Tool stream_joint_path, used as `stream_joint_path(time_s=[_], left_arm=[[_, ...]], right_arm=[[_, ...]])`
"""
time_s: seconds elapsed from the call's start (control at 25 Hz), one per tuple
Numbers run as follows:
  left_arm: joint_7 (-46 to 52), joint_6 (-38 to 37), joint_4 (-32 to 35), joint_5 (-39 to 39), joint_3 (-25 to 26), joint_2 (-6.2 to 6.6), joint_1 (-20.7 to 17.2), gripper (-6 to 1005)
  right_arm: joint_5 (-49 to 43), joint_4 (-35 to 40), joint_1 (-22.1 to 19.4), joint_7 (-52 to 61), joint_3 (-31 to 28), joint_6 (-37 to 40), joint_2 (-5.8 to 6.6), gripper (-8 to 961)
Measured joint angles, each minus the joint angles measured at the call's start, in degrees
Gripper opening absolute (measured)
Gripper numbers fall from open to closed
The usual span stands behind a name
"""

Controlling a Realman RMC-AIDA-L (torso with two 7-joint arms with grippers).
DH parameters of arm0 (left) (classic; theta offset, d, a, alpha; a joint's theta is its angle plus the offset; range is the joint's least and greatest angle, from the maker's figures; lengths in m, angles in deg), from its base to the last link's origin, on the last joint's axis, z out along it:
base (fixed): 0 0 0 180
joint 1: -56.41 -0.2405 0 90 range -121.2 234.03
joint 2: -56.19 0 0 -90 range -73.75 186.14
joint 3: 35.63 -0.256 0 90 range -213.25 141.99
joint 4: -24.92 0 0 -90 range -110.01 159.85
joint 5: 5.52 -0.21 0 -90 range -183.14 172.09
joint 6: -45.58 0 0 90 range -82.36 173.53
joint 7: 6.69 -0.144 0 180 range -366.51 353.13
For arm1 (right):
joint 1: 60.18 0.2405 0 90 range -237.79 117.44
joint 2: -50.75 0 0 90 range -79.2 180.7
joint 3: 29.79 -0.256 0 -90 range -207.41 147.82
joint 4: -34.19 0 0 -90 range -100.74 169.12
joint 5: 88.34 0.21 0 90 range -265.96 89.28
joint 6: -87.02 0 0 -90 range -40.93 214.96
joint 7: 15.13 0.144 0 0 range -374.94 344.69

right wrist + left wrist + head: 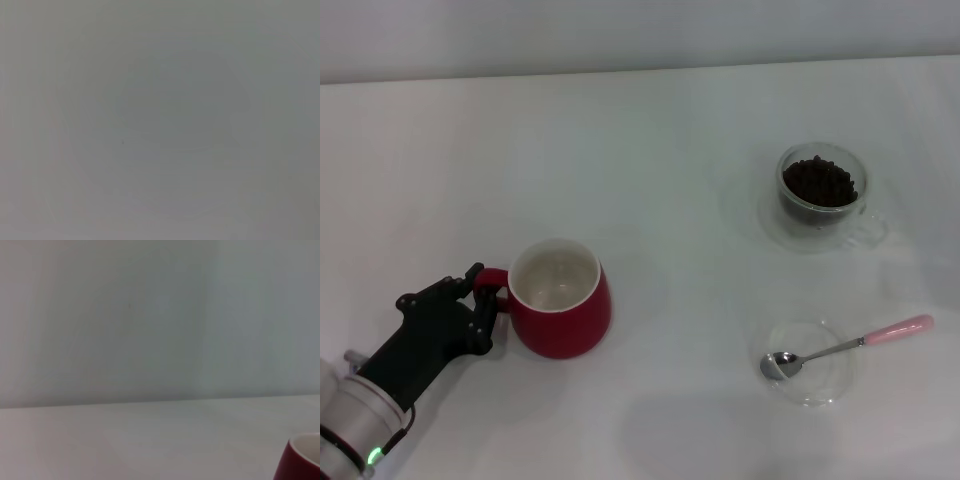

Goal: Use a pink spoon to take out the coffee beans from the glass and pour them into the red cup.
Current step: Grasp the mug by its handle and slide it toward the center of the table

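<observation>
The red cup (pixel 563 310) stands at the front left, its white inside bare; a bit of its rim shows in the left wrist view (pixel 302 460). My left gripper (pixel 483 298) has its fingers on both sides of the cup's loop handle and looks closed on it. The pink spoon (pixel 850 345) lies at the front right, metal bowl in a flat clear dish (pixel 820 385), pink handle pointing right. The glass (pixel 820 205) at the back right holds a heap of coffee beans (pixel 819 181). My right gripper is out of view.
The white table (pixel 650 150) carries everything and ends at a pale wall at the back. The right wrist view shows only a blank grey surface.
</observation>
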Motion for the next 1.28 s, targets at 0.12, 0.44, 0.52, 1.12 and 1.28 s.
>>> stream_joint_path(time_s=[0.12,0.44,0.52,1.12,1.28], left_arm=[[0.0,0.04,-0.02,0.13,0.0,0.02,0.26,184],[0.0,0.15,0.39,-0.18,-0.07,0.24,1.37,160],[0.0,0.07,0.56,-0.26,-0.24,0.32,1.79,158],[-0.08,-6.42,1.43,-6.42,-0.59,0.09,10.78,146],[-0.09,-6.85,1.38,-7.12,-0.46,0.03,12.76,142]], right_arm=[[0.0,0.0,-0.05,0.04,0.11,0.01,0.0,828],[-0.35,0.0,-0.41,0.43,0.33,-0.1,0.0,827],[-0.43,-0.04,-0.44,0.47,0.35,-0.22,0.0,827],[-0.13,-1.36,-0.45,0.49,0.25,-1.78,0.0,828],[-0.12,-1.44,-0.53,0.49,0.25,-2.13,0.01,828]])
